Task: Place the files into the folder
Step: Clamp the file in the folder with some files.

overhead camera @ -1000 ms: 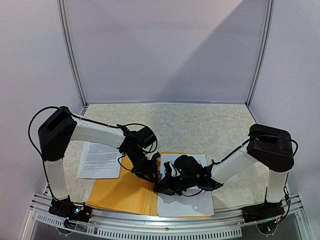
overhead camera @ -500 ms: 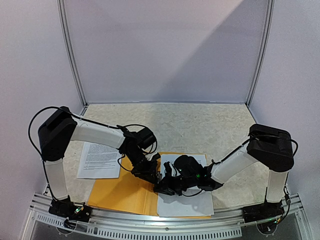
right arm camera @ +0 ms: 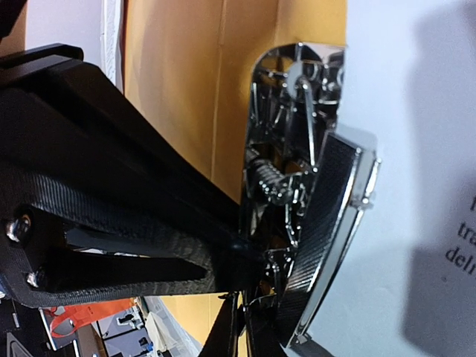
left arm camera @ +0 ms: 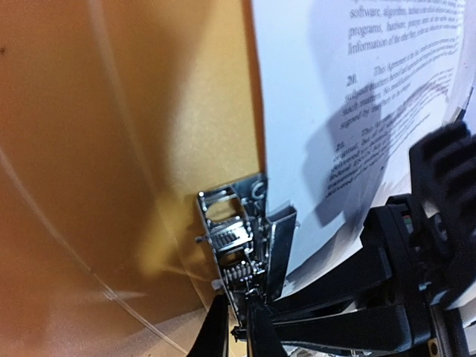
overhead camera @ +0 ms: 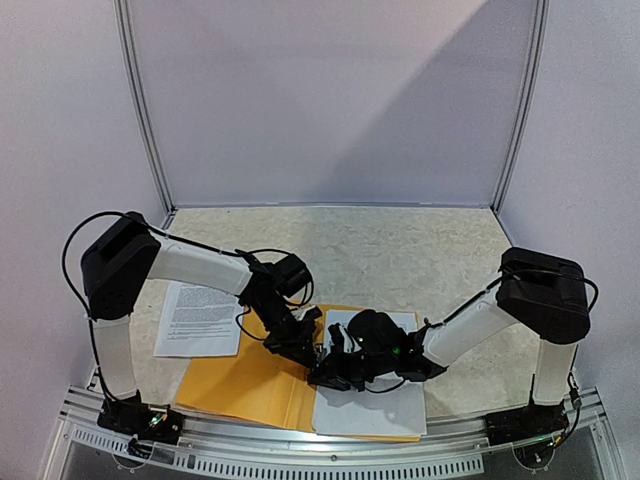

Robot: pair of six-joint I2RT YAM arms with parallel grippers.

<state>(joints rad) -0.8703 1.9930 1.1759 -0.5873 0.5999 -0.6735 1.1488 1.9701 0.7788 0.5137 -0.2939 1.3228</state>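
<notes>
My left gripper's [left arm camera: 238, 335] jaws are nipped almost together on one end of the metal clip [left arm camera: 238, 230]. My right gripper's [right arm camera: 239, 335] jaws are closed too, tips at that same end, though I cannot tell whether they hold anything. The clip's long axis runs along the spine of the folder [left arm camera: 111, 149], its pressure plate tilted up. One sheet [left arm camera: 335, 111] lies on the folder right of the clip, long edge parallel and tucked just under that plate. A second sheet [overhead camera: 200, 320] lies on the table [overhead camera: 400, 250] well left of the clip, nearer my left arm.
</notes>
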